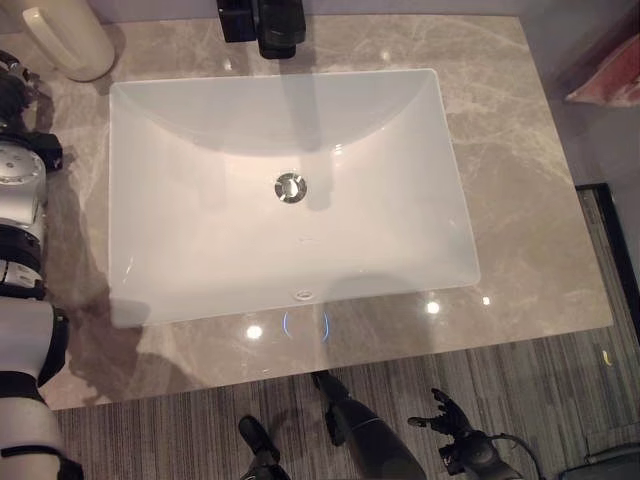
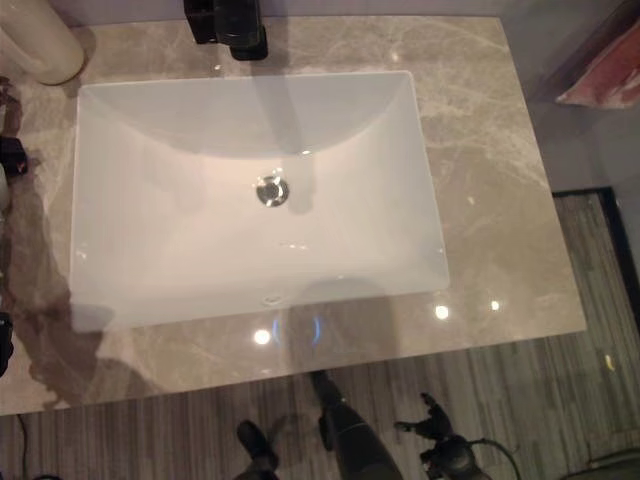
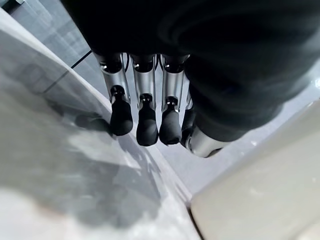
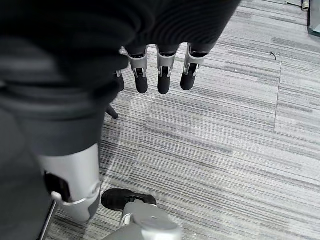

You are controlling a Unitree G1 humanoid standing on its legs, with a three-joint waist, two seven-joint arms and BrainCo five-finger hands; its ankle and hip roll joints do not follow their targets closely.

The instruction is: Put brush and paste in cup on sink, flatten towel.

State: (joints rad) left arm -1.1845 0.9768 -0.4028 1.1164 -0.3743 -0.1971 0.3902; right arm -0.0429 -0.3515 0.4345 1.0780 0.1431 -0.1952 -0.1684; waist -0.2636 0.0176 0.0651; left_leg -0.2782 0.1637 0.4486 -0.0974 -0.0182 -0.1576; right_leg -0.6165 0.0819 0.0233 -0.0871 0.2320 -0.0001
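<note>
Fingers of the left hand (image 3: 150,125) show in the left wrist view curled nearly shut over the grey marble table (image 3: 60,165), holding nothing, with a cream-coloured cup (image 3: 265,190) just beside them.

From the left eye view, the cup (image 1: 68,38) stands at the far left corner of the table, beside the white sink (image 1: 290,190); a dark faucet (image 1: 275,25) sits behind the basin. I can make out no brush, paste or towel on the table or in the basin, and the cup's mouth is cut off at the frame edge, so whether anything stands in it I cannot tell. A pink, cloth-like thing (image 1: 610,75) lies off the table's far right edge; it may be the towel, though that is a guess. The left arm rises along the table's left side.

From the right eye view, the scene is the same, with the right hand (image 2: 435,425) low, below the table's front edge, over the striped floor (image 2: 560,400).

In the right wrist view, its fingers (image 4: 162,82) hang loose and empty above the floor.

Judging by this, both hands look idle, and how much of the task is done cannot be settled
</note>
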